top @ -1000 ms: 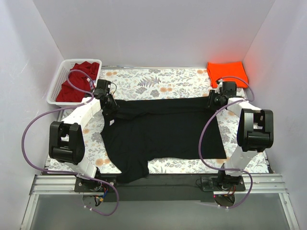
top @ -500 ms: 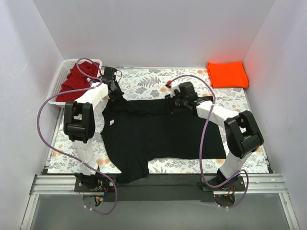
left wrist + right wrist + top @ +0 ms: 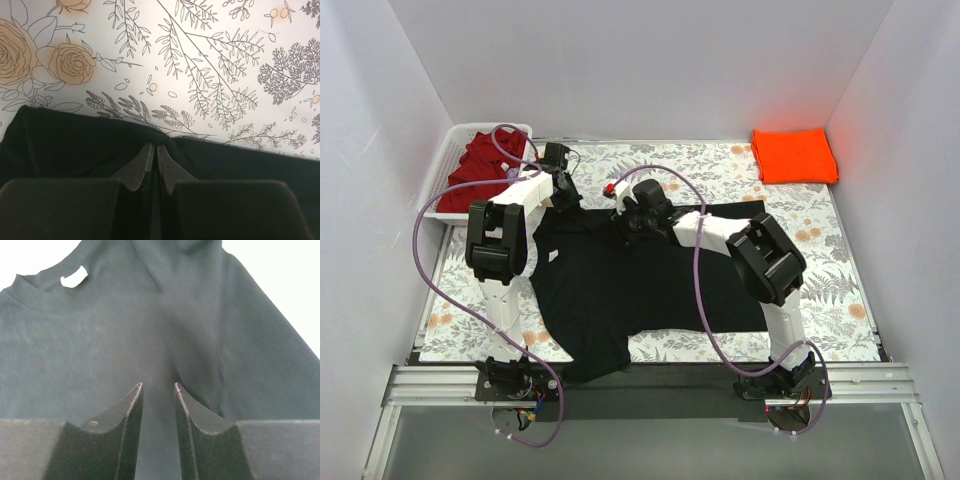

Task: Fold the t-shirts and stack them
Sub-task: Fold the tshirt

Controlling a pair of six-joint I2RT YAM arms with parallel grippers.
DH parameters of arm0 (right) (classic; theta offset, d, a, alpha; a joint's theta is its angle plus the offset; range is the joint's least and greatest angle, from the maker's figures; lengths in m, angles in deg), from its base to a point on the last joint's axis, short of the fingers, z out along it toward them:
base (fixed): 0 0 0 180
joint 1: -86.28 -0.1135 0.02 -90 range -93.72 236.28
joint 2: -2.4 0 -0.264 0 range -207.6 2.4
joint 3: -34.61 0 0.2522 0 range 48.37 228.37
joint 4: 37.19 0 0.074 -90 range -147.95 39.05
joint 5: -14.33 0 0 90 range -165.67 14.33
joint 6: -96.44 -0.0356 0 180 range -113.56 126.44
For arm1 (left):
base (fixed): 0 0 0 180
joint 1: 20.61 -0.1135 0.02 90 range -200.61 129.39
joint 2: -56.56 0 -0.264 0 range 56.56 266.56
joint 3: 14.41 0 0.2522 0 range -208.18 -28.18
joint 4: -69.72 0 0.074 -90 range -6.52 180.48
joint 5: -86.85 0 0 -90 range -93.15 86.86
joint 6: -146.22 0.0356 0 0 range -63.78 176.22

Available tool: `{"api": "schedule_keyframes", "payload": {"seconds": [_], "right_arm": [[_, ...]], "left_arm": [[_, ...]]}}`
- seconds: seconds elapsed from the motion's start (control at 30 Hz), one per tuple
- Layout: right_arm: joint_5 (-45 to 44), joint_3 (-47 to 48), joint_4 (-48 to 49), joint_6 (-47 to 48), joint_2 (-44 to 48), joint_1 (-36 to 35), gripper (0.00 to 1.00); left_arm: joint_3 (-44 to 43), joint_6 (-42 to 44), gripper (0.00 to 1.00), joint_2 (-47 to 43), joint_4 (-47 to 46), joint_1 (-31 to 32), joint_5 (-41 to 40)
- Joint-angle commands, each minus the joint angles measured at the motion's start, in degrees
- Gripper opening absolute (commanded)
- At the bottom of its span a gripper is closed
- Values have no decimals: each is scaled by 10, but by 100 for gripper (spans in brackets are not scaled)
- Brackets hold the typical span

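A black t-shirt lies spread on the floral table cover, its white neck label showing. My left gripper is at its far left shoulder. In the left wrist view that gripper is shut on the edge of the black cloth. My right gripper hovers over the shirt's upper middle. In the right wrist view its jaws stand a little apart over the black cloth, with a crease running towards the gap. A folded orange t-shirt lies at the far right. A dark red t-shirt lies crumpled in the basket.
The white slatted basket stands at the far left corner. The floral cover spans the table, and white walls close in on three sides. Purple cables loop from both arms over the shirt. The black shirt's lower sleeve hangs over the near edge.
My right arm has swung left from beside the orange t-shirt to the black shirt's upper middle, its jaws narrowing. My left gripper has shifted slightly farther and rightward, still holding the shoulder.
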Motion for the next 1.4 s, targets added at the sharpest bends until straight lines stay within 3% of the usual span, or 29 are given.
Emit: {"api": "schedule_keyframes", "payload": {"seconds": [0.0,0.37,1.37], "right_arm": [[16,61,35,9,-41,-18,37],[-30,125,33,1,-113,-22,38],[-86,66,54,-5,-45,-26,39]], "left_arm": [[-13,6,0,0,-6,-2,-4],[-5,4,0,-1,-9,-2,5],[0,5,0,-2,-9,-2,10]]}}
